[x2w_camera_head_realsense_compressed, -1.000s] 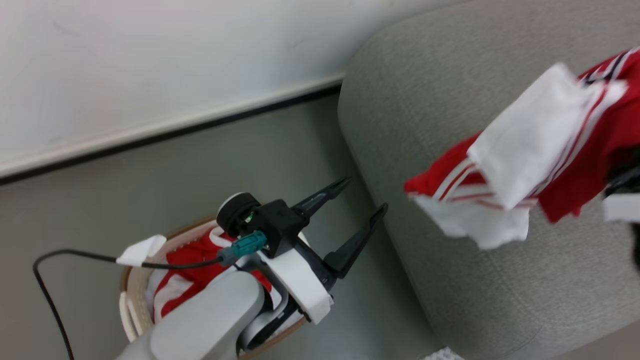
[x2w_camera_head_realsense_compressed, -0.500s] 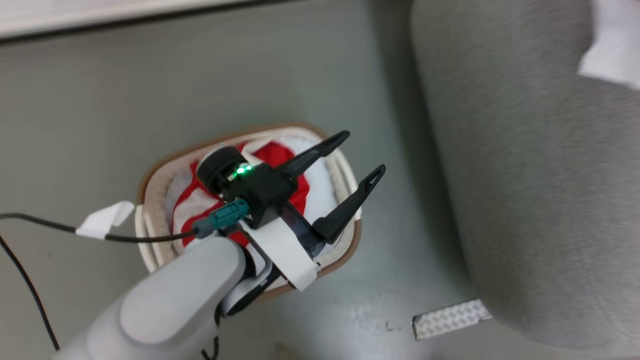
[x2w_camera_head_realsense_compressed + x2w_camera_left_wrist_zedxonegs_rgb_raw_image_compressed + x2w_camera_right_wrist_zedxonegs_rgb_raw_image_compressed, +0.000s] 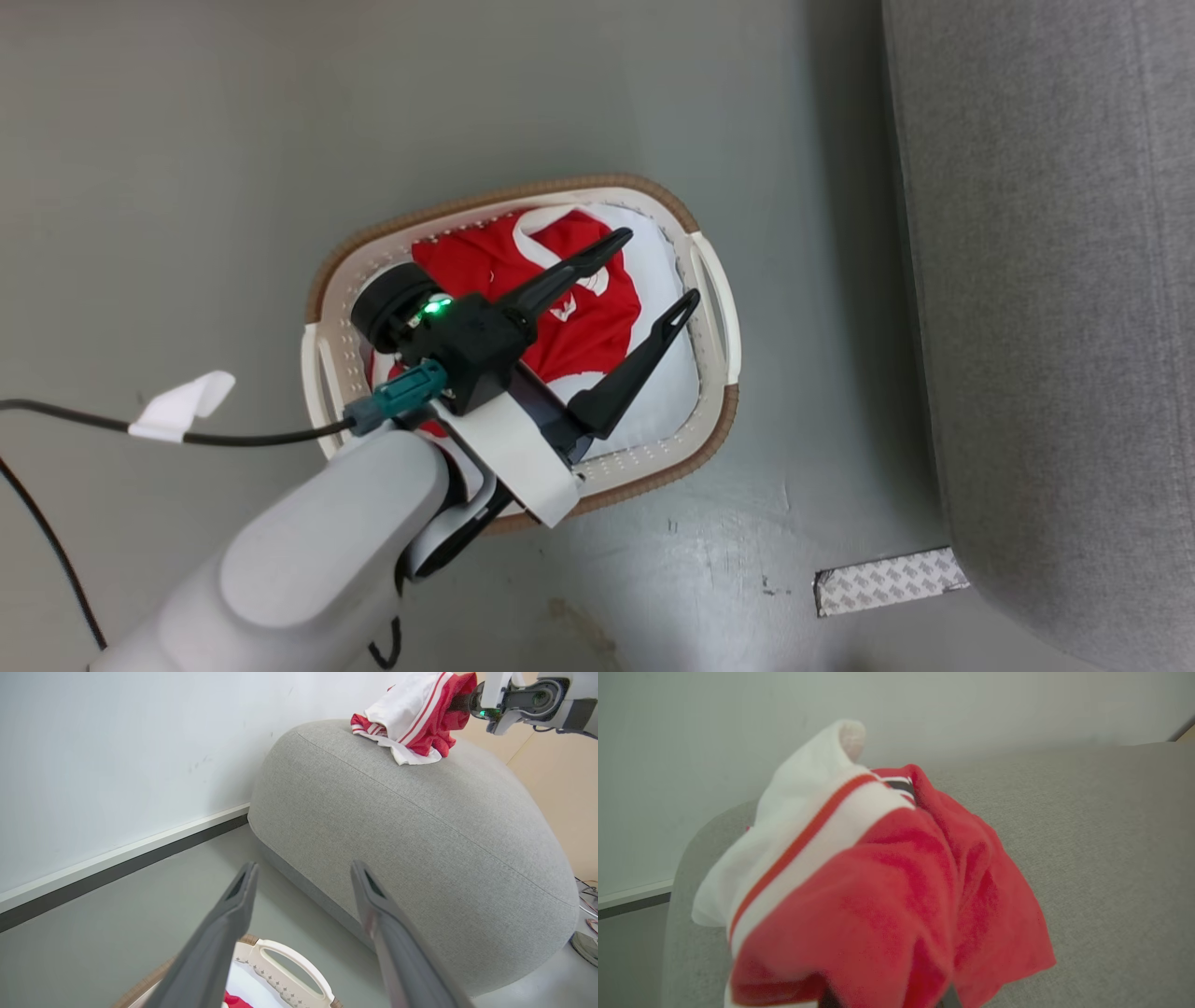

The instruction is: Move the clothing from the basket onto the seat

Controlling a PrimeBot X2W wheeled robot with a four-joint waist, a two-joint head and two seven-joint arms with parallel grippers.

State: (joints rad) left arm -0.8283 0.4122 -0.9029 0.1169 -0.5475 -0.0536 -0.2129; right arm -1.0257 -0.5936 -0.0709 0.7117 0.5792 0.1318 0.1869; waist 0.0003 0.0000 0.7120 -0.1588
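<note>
Head view: left gripper (image 3: pixel 655 269) hovers over the oval cream-white perforated plastic basket (image 3: pixel 635 459) with a brown rim, which stands on the grey floor (image 3: pixel 280 140). Its two dark fingers are spread, released, nothing between them. In the basket a red garment with white collar trim (image 3: pixel 485 257) lies on a pale white-blue cloth liner (image 3: pixel 667 383). The large grey fabric sofa (image 3: pixel 1055 280) is near the basket, not touching it. A black cable (image 3: pixel 261 437) runs to the wrist, and a textured tape strip (image 3: pixel 887 581) lies on the floor by the sofa.

Left wrist view: left gripper (image 3: pixel 303 865) fingers wide apart, empty. The basket (image 3: pixel 285 961) handle is below them and the sofa (image 3: pixel 420 835) stands against a white wall (image 3: pixel 117 765). A red-and-white striped garment (image 3: pixel 411 723) hangs from the right gripper (image 3: pixel 467 701), lower edge touching the sofa top.

Right wrist view: the striped garment (image 3: pixel 878 882) is bunched close to the lens over the sofa (image 3: pixel 1111 858). The fingers are clenched on it, mostly buried in cloth.
</note>
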